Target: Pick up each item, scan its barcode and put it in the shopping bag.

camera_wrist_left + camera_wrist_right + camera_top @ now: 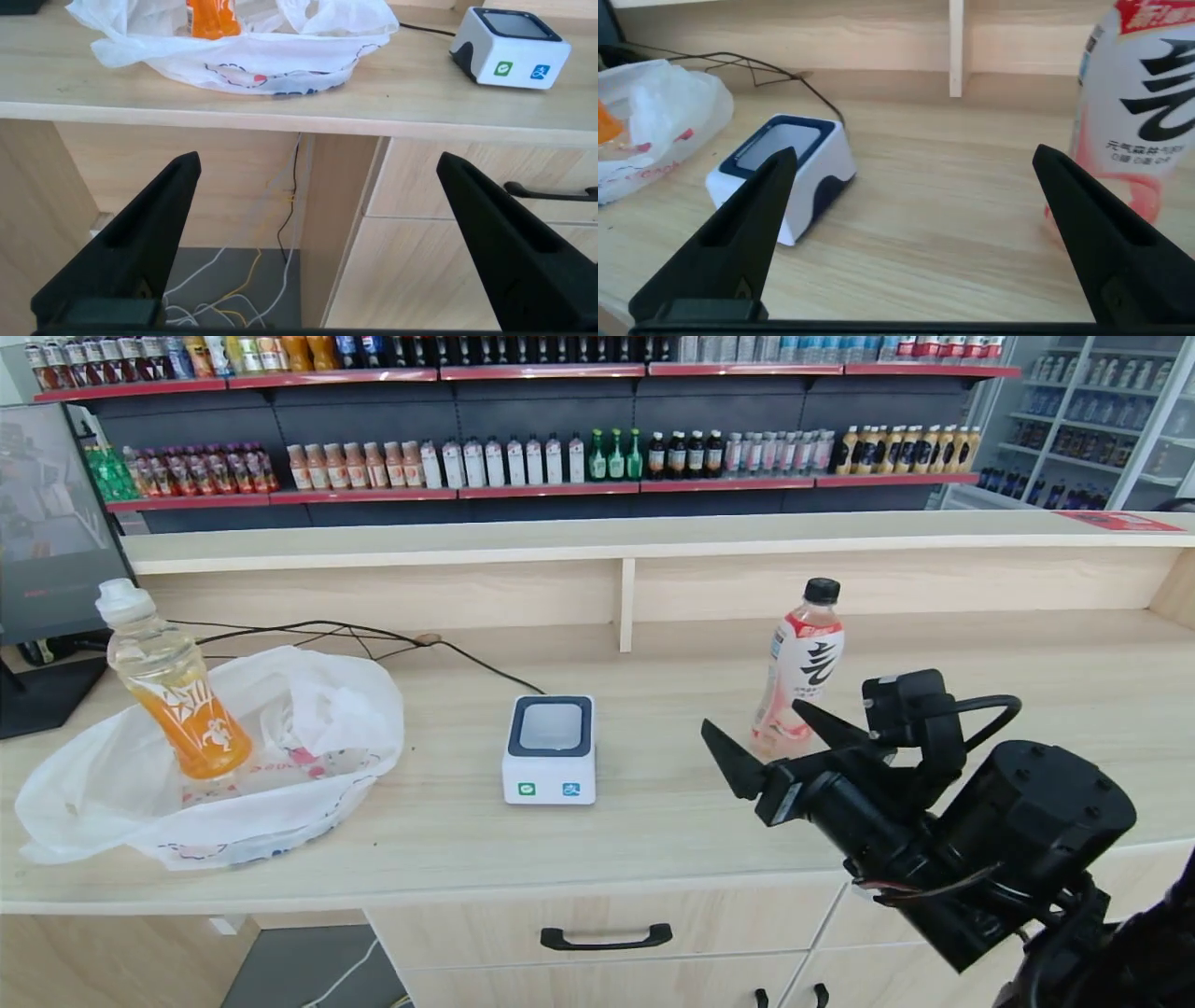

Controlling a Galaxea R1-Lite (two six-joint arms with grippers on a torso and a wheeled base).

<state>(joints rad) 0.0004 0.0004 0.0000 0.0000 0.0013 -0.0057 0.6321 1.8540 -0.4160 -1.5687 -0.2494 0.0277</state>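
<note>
The left gripper (318, 163) hangs spread wide below the counter (420, 103) edge, facing the shopping bag (252, 56) and scanner (509, 47).

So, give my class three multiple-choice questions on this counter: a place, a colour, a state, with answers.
1. Where is the orange bottle? A on the floor; B in the shopping bag; C on a shelf.
2. What colour is the cap on the pink bottle? A black; B white; C red.
3. How is the right gripper? A shut on a bottle; B shut, empty; C open, empty.
Answers: 1 B, the white bag surrounds its base; 2 A, the cap is black; 3 C, its jaws stand wide apart with nothing between.
</note>
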